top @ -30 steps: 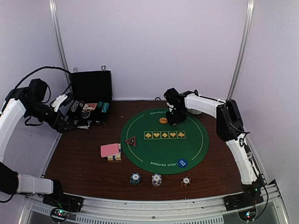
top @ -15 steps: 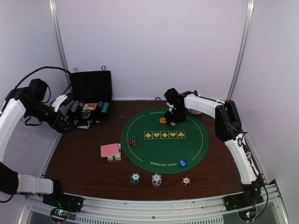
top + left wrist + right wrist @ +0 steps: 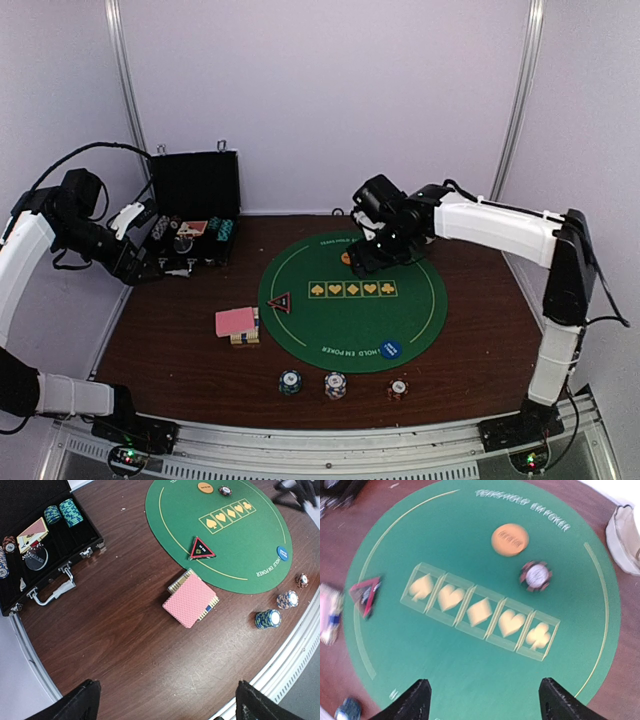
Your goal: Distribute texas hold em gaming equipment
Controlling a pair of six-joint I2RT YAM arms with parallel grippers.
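Just beside the orange disc (image 3: 510, 539) on the green mat (image 3: 470, 655): one poker chip (image 3: 536, 575), likely that seat's share. Above the disc, right gripper (image 3: 485, 682) wide open, empty. Left gripper (image 3: 166, 685) open too.

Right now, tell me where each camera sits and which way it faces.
Top external: fixed above and behind the robot, facing down the table; left arm reaches by the black case, right arm over the green mat.
Left wrist: high at the left, looking down at the pink-backed card deck; left gripper open at bottom.
Right wrist: over the mat, looking down on the orange disc and a poker chip; right gripper open at bottom.
Shared by both wrist views: the triangular marker, that disc and chip.
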